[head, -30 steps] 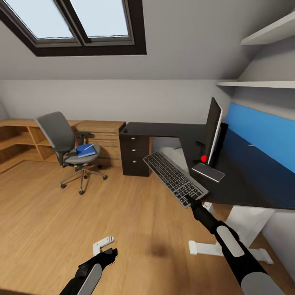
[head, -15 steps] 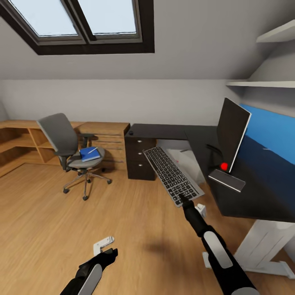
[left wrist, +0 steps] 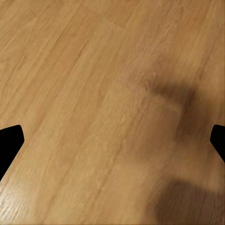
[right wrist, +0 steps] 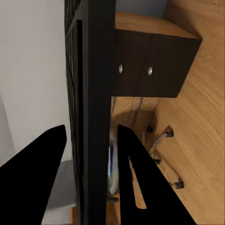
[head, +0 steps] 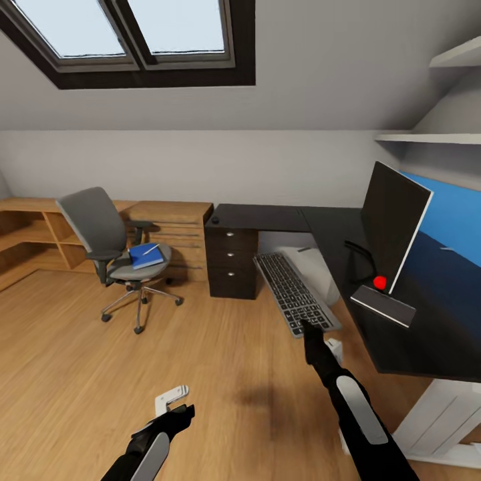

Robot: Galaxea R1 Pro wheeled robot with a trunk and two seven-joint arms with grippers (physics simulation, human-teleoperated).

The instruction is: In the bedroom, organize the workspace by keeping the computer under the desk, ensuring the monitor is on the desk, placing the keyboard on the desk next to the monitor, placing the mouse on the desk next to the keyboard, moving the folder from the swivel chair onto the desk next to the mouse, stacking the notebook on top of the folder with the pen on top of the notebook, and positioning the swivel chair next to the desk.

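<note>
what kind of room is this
Probably an attic home office or study: skylights in a sloped ceiling, an L-shaped desk with a monitor, and a swivel chair on a wooden floor.

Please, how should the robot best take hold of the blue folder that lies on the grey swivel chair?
The flat bright blue folder lies flat on the seat of the grey upholstered swivel chair, with a thin white pen on top. A grip on its front edge, coming from the open front of the seat, looks best: the backrest and dark armrests block the other sides. Keeping it level should hold the pen in place.
</note>
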